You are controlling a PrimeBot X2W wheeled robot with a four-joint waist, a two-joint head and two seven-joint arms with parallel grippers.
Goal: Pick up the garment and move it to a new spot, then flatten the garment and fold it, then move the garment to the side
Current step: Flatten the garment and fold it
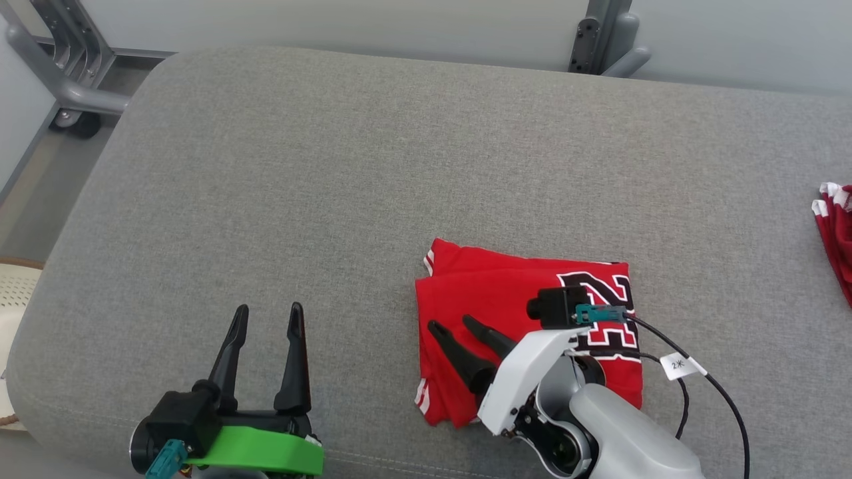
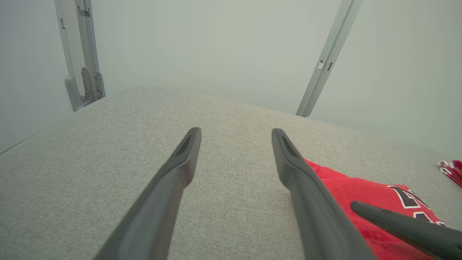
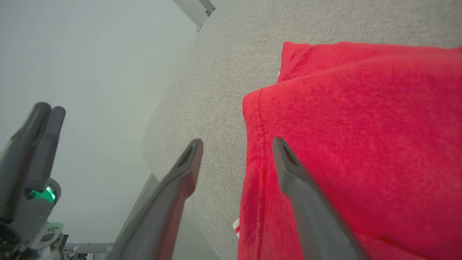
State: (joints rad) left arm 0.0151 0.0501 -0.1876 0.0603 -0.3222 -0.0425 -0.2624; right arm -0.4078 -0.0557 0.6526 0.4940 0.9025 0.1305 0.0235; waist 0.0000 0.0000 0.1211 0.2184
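Left hand [image 1: 268, 307] sits at the near left of the grey padded worktop [image 1: 333, 166], its two fingers wide apart and holding nothing, well clear of the cloth. To its right, near the front edge and right of centre, lies the red garment [image 1: 506, 286]. It is folded into a compact stack with black-and-white lettering on its right half and striped trim peeping out at its left corners. The right hand [image 1: 451, 323] is over the stack's left portion, fingers spread and gripping nothing. In the right wrist view one finger [image 3: 296, 169] is over the red cloth and the other [image 3: 184, 166] over bare grey, with the stitched edge between them. Whether either tip touches the fabric I cannot tell. The folding looks done, so the slide to the side seems to be what remains. To do it well, the lower finger should slip under every layer at that edge before the hand closes, since pinching only the top ply would peel the fold open. The stack should travel low and slowly, perhaps with the left hand steadying the near corner. It should stop well short of the other red cloth [image 1: 837, 226] at the far right.
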